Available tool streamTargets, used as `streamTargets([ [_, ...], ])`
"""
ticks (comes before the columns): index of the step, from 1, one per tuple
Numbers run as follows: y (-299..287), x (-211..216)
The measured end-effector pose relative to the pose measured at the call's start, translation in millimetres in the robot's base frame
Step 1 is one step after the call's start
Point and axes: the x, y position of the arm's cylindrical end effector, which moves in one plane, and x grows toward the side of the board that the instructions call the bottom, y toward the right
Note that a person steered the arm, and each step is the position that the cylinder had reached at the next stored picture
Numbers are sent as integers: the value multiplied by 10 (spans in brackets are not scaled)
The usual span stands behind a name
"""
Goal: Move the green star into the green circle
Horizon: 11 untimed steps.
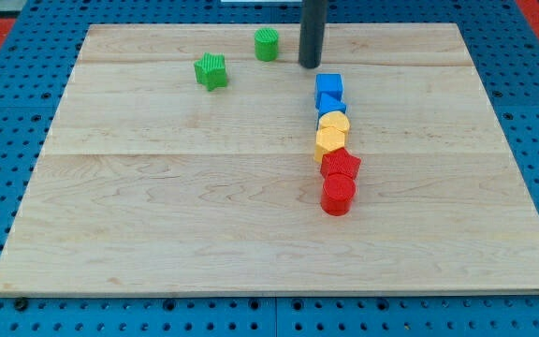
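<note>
The green star (211, 71) lies on the wooden board near the view's top left. The green circle (267, 44), a short green cylinder, stands up and to the right of the star, a small gap between them. My tip (309, 65) rests on the board to the right of the green circle and well right of the star, touching neither.
A column of blocks runs down from just below my tip: a blue cube (328, 87), a second blue block (331, 105), two yellow blocks (333, 124) (329, 142), a red star (341, 166) and a red cylinder (338, 196). The wooden board (157, 215) lies on a blue pegboard.
</note>
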Motion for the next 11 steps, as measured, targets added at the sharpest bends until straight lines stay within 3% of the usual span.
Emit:
streamTargets([
  [1, -1016, 250],
  [2, -1142, 555],
  [4, -1325, 118],
  [6, -1371, -17],
  [7, -925, -291],
  [8, -900, -361],
  [9, -841, -143],
  [11, 1142, -86],
])
